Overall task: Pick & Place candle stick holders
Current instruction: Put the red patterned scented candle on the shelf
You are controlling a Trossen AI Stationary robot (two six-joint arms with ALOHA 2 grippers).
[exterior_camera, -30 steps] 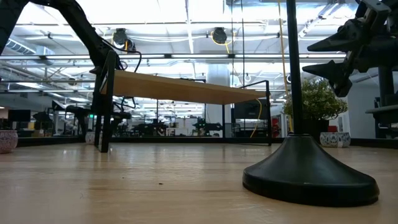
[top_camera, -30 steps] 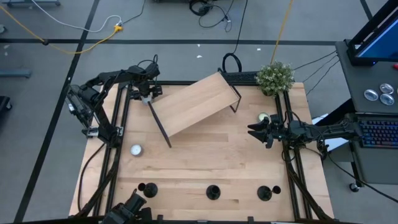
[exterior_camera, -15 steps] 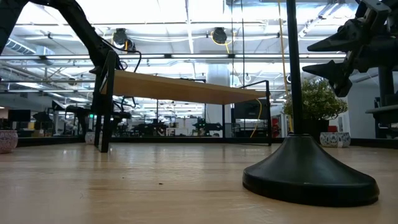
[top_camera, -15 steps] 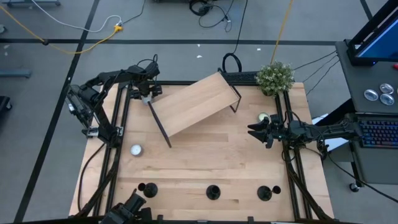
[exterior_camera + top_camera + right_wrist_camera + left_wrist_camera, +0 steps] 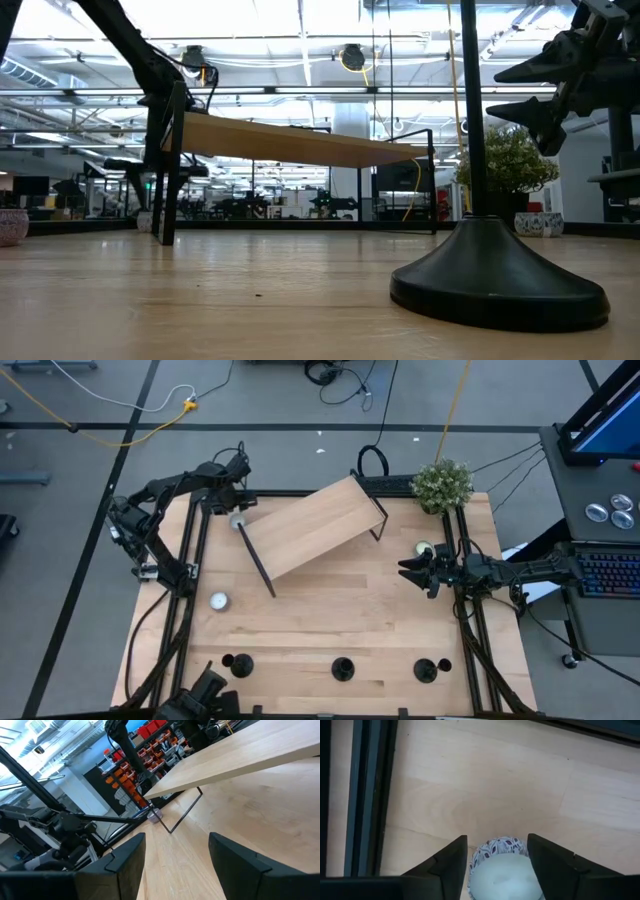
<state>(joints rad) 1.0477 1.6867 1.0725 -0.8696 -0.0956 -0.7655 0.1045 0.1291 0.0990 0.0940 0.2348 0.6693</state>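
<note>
Three black candle stick holders (image 5: 237, 663) (image 5: 343, 668) (image 5: 427, 670) stand on their round bases along the table's near edge. One of them (image 5: 497, 270) fills the low view's right. No gripper is near them. My left gripper (image 5: 234, 512) points down at the far left, beside the wooden shelf's leg, part open above a small patterned candle cup (image 5: 501, 870) that also shows from above (image 5: 238, 521). My right gripper (image 5: 405, 572) stays level at the right edge, open (image 5: 175, 865) with nothing between its fingers. My left gripper holds nothing between its two fingers. The fingers come from above, pointing down. The cup sits upright with its white wax facing up. Its bottom is on the table.
A slanted wooden shelf (image 5: 315, 525) on thin black legs takes up the table's far middle. A silver tealight (image 5: 218, 600) lies at the left, another small cup (image 5: 424, 548) sits by the right arm, and a potted plant (image 5: 442, 484) stands at the far right corner.
My left gripper has risen a little and shifted toward the table's far edge. The round candle cup, earlier covered by the gripper in the high view, now shows just below it.
</note>
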